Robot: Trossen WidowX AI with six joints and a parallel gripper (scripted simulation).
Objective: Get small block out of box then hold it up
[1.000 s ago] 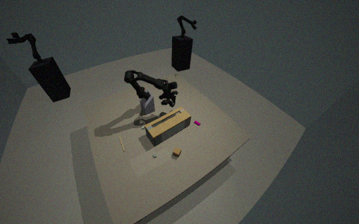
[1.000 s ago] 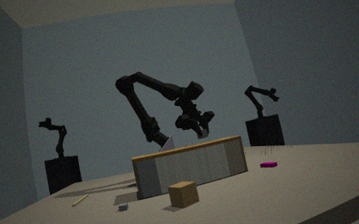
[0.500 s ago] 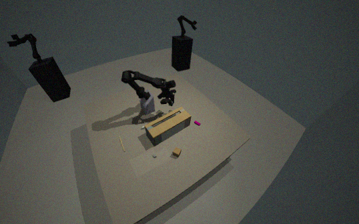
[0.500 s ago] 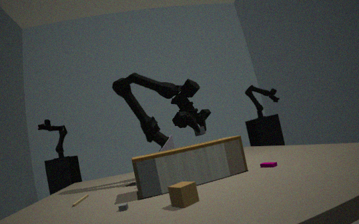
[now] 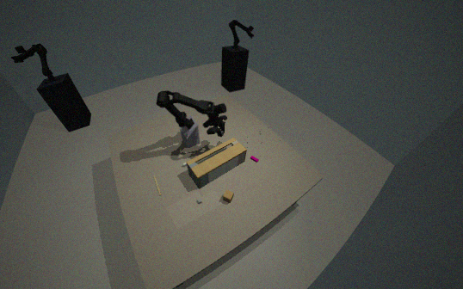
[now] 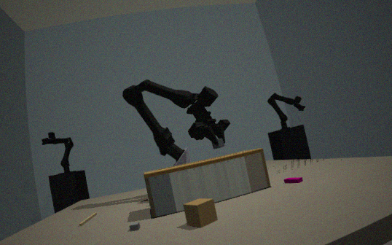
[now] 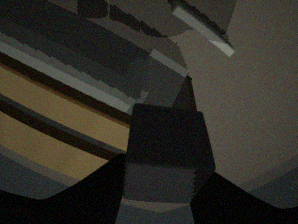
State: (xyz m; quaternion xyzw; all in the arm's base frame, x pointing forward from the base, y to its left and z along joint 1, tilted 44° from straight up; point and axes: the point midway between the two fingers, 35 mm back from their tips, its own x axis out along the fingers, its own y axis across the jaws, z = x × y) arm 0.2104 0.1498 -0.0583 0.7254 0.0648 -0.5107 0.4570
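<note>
A: One arm, one gripper (image 6: 217, 140), up in the air above the back edge of the box (image 6: 206, 180). Fingers partly closed, clamped on a small grey block (image 6: 218, 143).

B: Sure it's the block?

A: Exterior view shows a pale grey cube at the fingertips, off the table (image 6: 307, 211) and above the box top. Wrist view has a dark squarish block (image 7: 166, 156) filling the gap between the two fingers. Not touching the box.

B: OK. Left to right, exterior view?

A: Camera stand with a small arm (image 6: 66, 175) far left. Thin tan stick (image 6: 87, 219) flat on the table. Small grey cube (image 6: 135, 226) in front of the box's left end, apart from it. Box with tan top rim and clear front, upright. Tan cube (image 6: 200, 212) just in front of the box, near it; can't tell if touching. Magenta flat piece (image 6: 293, 179) to the right of the box, apart. Second camera stand (image 6: 288, 140) at the back right.

B: Top view agree?

A: Yes. Gripper (image 5: 216, 126) sits beside the far long side of the box (image 5: 218, 161), slot along the box top visible. Magenta piece (image 5: 254, 158) just off one short end. Held block too small to make out from there.
</note>
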